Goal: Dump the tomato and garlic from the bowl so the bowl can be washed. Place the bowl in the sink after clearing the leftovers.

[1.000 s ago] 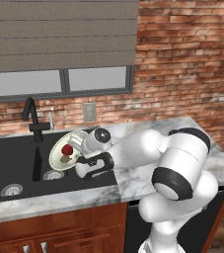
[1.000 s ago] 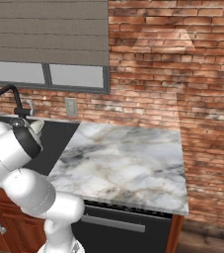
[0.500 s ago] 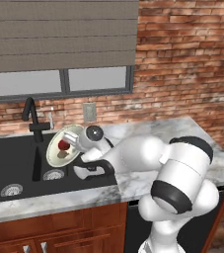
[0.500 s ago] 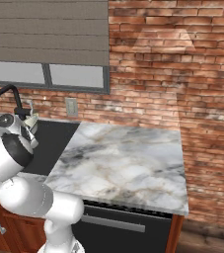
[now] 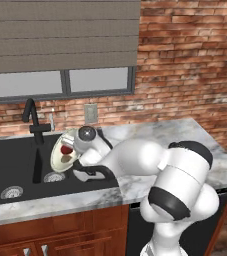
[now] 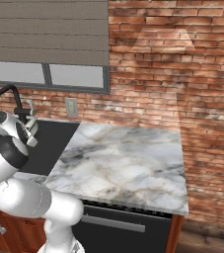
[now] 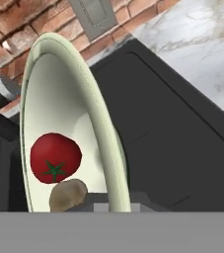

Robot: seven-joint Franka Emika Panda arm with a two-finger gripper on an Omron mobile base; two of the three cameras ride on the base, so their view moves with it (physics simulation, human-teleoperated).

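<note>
Tilted bowl [image 5: 65, 151] beside faucet [image 5: 33, 122], over sink [image 5: 15, 165].

Bowl [image 7: 64, 99]: cream to pale green, glazed, wide and shallow. Tipped steeply on edge, rim nearest the claw [image 5: 74, 159], open face turned away to its side. Held above the sink [image 5: 15, 165], over the basin by the counter.

Tomato [image 7: 55, 157]: glossy red ball, green star calyx facing out, low inside the bowl.

Garlic [image 7: 67, 195]: tan lumpy bulb, just below the tomato, touching it, at the bowl's lowest part, closest to the claw.

Sink: matte black, two basins, round metal drains.
</note>
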